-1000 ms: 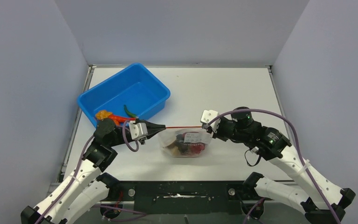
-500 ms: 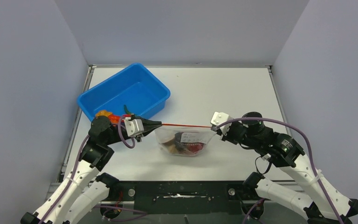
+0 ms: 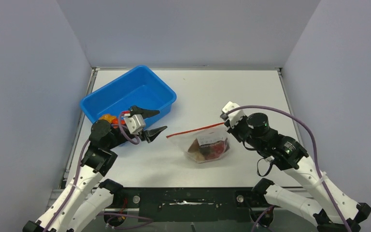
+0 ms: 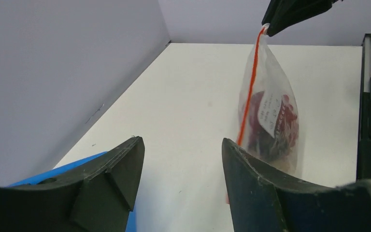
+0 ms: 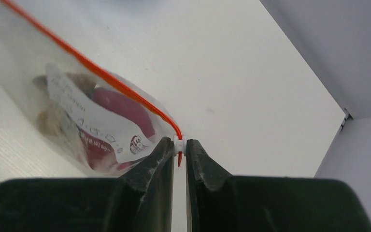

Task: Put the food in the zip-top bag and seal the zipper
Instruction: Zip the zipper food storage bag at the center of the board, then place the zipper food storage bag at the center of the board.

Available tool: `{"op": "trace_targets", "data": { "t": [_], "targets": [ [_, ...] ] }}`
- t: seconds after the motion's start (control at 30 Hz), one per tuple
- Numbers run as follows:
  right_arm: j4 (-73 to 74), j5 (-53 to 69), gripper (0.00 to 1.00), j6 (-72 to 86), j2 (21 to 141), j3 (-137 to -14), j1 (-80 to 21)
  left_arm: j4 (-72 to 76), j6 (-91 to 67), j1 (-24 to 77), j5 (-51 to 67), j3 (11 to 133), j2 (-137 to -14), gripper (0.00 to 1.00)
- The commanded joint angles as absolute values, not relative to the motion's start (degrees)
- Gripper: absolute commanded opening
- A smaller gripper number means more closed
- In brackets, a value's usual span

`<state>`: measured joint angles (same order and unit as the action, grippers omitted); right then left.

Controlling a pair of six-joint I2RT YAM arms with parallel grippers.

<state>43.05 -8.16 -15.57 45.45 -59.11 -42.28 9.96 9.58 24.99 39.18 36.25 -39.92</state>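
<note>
One zip-top bag (image 3: 207, 145), pinched by right tool (image 3: 225, 123); left tool (image 3: 162, 120) gapes.

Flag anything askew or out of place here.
The zip-top bag is askew, only one corner pinched by the right gripper; the open left gripper is clear of it. An orange food piece lies at the blue bin, unbagged.

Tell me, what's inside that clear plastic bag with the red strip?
Inside the clear plastic bag: red and dark toy food pieces, partly covered by a white printed label. Pieces behind the label can't be made out.
</note>
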Motion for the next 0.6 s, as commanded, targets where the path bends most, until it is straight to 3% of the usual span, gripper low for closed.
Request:
{"op": "trace_targets", "data": {
  "t": [0.0, 0.3, 0.57],
  "targets": [
    [32.65, -19.04, 0.0, -7.44, 50.08, -58.64, -40.37, 13.0, 6.42, 24.7, 31.43, 37.43, -39.04, 0.6],
    [29.74, -7.15, 0.0, -5.0, 58.89, -61.86, -17.39, 9.35, 5.01, 24.7, 26.41, 39.48, -38.7, 0.65],
    [28.75, -8.52, 0.01, 6.01, 71.07, -66.28, -3.98, 10.55, 1.91, 24.7, 23.46, 37.88, -38.03, 0.67]
  ]
}}
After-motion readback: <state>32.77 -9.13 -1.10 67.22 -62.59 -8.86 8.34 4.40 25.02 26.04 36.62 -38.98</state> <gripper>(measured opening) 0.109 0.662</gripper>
